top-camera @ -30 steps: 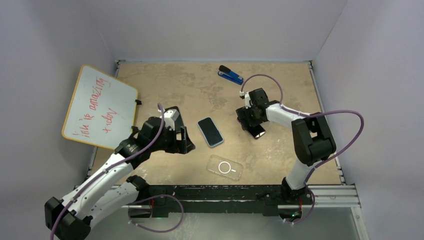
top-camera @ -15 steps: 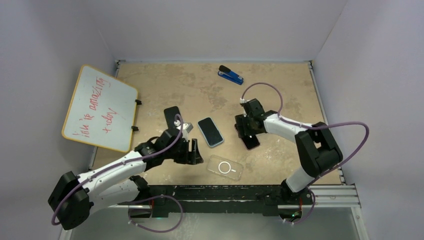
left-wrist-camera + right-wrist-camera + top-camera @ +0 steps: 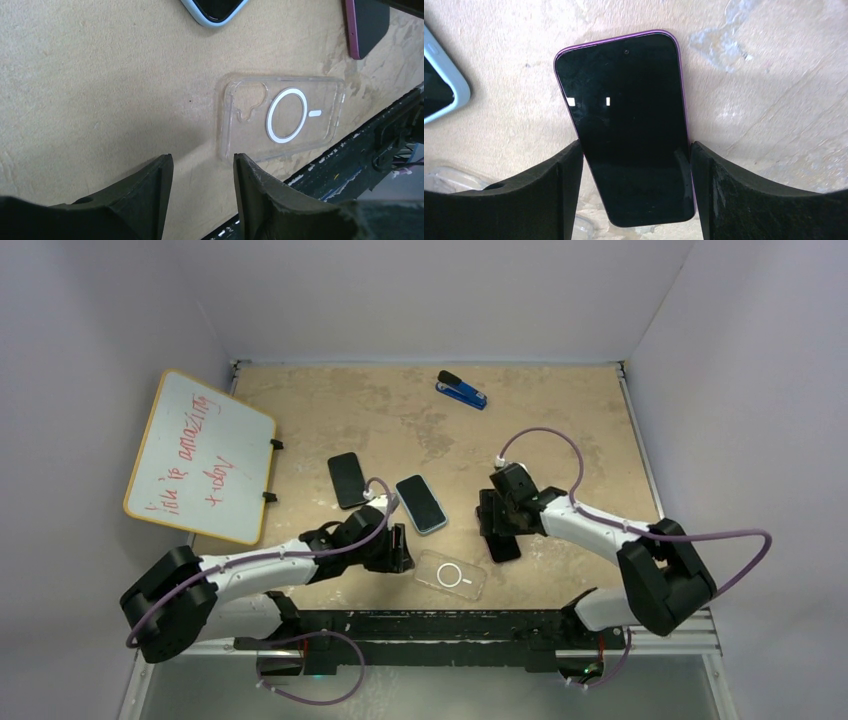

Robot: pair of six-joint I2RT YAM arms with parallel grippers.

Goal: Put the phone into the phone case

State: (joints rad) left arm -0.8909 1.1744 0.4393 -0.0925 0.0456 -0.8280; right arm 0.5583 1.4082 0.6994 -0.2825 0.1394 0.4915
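Note:
A clear phone case [image 3: 450,575] with a white ring lies flat near the table's front edge. My left gripper [image 3: 400,545] sits low just left of it, open, with nothing between its fingers. In the left wrist view the case [image 3: 282,117] lies just beyond that gripper [image 3: 203,157], its near edge by the right fingertip. My right gripper [image 3: 497,530] is shut on a purple-edged phone [image 3: 624,115] with a dark screen, its fingers pressing the phone's two long sides. That phone [image 3: 503,545] is right of the case and above it in the top view.
A phone in a light blue case [image 3: 420,503] lies between the arms, and a black phone [image 3: 347,480] lies to its left. A blue stapler [image 3: 461,389] is at the back. A whiteboard [image 3: 198,455] with red writing leans at the left edge.
My left gripper swung right and toward the front edge, up to the clear case, uncovering the black phone. My right gripper drew the purple phone nearer the front.

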